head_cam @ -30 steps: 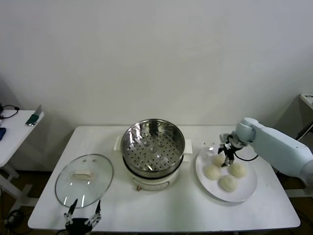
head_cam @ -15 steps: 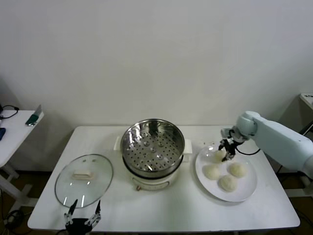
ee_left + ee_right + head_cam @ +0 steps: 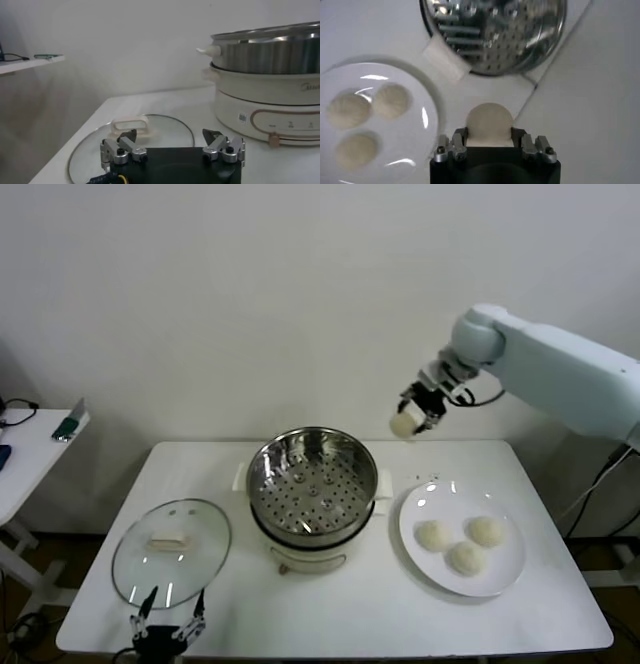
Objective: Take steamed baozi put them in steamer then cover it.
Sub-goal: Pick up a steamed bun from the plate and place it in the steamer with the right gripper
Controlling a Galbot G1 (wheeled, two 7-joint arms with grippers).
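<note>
White rectangular table [image 3: 330,614] bears three items in a row; glass lid [image 3: 172,551] (cream handle uppermost) lies flat at the robot's left; steamer [image 3: 312,497] stands at centre on its white base; white plate [image 3: 505,575] rests at the right, just beside the steamer, apart from the lid.

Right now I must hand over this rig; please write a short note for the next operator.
Right gripper: shut on one baozi, raised in the air between plate and steamer.
Left gripper: open, idle at the table's near edge by the glass lid.
Done: one bun lifted.
Left: place it in the steamer, move the three buns on the plate, then cover.
</note>
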